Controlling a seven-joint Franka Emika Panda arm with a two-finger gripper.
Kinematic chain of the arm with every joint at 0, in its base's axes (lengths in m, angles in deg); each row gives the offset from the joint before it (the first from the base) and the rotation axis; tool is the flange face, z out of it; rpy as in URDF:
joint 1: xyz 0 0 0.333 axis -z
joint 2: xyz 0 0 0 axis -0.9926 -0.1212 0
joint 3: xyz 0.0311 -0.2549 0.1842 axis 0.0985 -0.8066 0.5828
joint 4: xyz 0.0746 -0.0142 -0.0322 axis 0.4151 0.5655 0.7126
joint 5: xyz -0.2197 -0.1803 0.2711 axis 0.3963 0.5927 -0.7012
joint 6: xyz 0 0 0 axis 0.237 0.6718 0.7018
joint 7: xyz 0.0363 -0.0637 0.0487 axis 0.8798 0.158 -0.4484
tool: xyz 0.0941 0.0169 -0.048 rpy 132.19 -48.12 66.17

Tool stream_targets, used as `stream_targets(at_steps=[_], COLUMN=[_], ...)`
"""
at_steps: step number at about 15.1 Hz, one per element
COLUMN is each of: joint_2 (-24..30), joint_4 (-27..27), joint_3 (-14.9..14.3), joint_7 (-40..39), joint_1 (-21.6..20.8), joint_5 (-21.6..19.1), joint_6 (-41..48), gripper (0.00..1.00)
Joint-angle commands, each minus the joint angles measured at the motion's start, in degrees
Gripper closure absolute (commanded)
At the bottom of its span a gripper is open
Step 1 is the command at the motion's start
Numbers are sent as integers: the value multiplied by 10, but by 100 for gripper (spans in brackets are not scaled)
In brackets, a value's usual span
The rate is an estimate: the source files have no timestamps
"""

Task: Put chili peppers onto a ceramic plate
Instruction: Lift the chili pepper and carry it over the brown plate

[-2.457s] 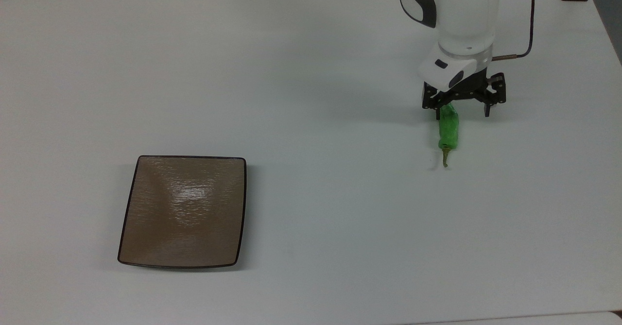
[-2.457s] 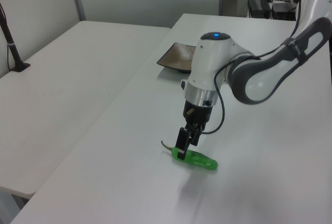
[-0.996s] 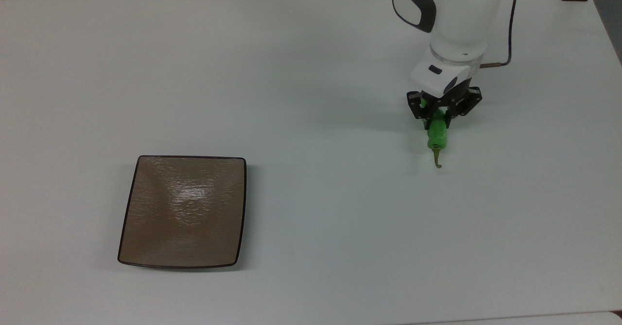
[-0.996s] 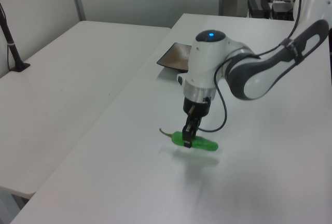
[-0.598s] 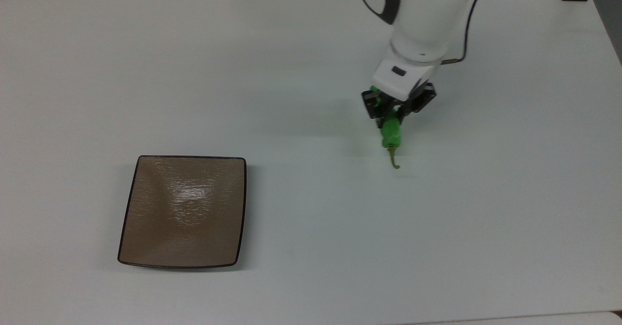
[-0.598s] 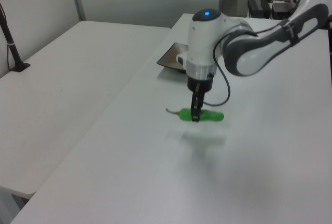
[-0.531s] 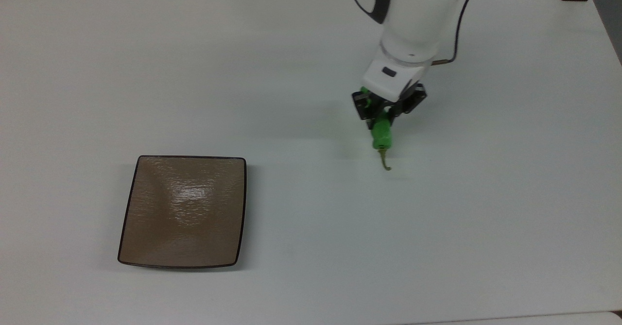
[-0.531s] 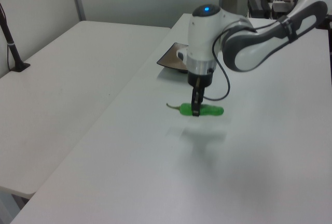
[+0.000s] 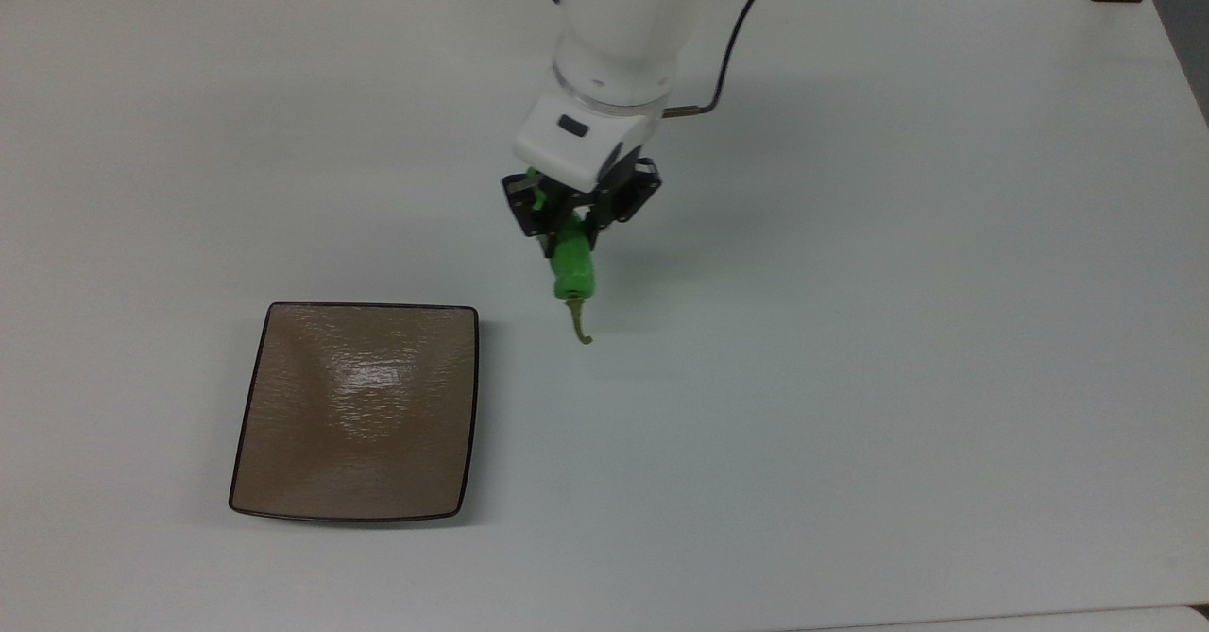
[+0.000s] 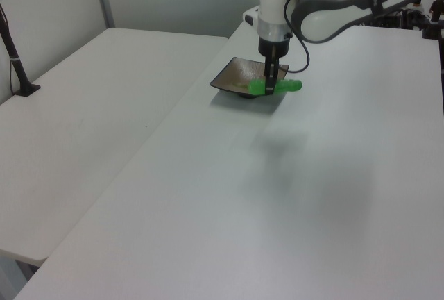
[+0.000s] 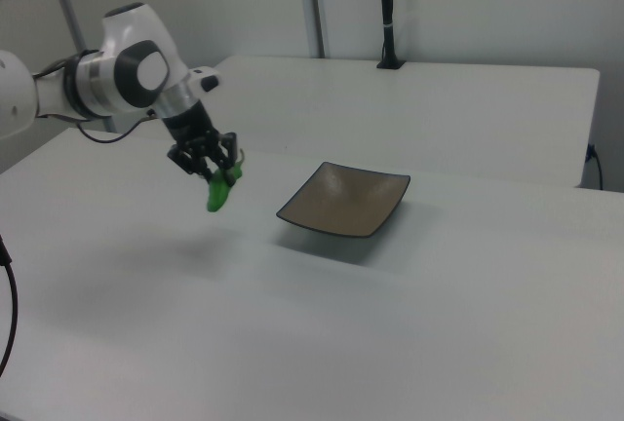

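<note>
Gripper [image 9: 570, 229] grips chili pepper [image 9: 572, 271] aloft (about level) — beside ceramic plate [image 9: 283, 481].

Top view overhead; left, right views face across table [image 9: 850, 424].

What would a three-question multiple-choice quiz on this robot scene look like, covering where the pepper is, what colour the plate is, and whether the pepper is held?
1. Where is the chili pepper?
A. On the plate
B. In the air, short of the plate
C. Lying on the table

2. What colour is the ceramic plate?
A. Taupe-brown
B. White
C. Blue

3. What is the gripper doing?
A. Open and bare
B. Resting on the plate
C. Shut on the pepper

Answers:
1 B: in the right view it hangs above the table, beside the plate.
2 A: glossy brown with a dark rim.
3 C: the jaws clamp the pepper's body.
</note>
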Motion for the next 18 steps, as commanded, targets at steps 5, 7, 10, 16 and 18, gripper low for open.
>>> stream_targets(at_steps=[5, 7, 10, 16, 18], joint_2=[-44, -58, -86, -116, -115], joint_4=[-73, -84, -84, -83, -81], joint_3=[-35, -32, -32, -30, -31], joint_7=[-71, -72, -69, -65, -69], joint_1=[76, 96, 118, 129, 129], joint_5=[-88, -100, -174, -233, -236], joint_6=[5, -33, -134, -226, -230], gripper=[89, 89, 88, 67, 0])
